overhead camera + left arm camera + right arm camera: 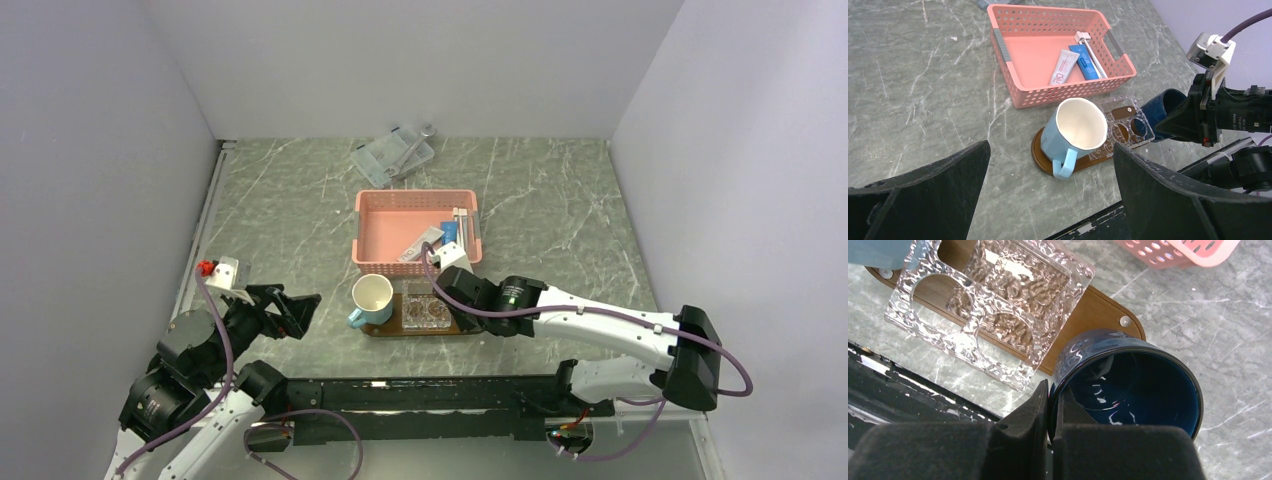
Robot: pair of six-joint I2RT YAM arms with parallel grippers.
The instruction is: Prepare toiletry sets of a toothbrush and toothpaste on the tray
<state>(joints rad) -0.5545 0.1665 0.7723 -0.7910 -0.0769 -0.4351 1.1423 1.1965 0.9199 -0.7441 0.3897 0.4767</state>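
Dark-blue mug (1128, 385) pinched by its rim in my right jaws, at the tray's (1095, 315) right end — left jaws gape wide, idle. Mug-placing step, I judge; next, set it down squarely, then fetch the toothpaste (1064, 66) — lying in the pink basket (1010, 75).

A grey-green marbled table (300, 200) stands enclosed by plain pale lilac walls (400, 60).

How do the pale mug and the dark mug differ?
The pale mug is light blue with a cream inside; the dark mug is navy inside and out. The pale mug stands free on the tray; the dark mug is pinched by its rim in the right gripper at the tray's other end. Both are empty.
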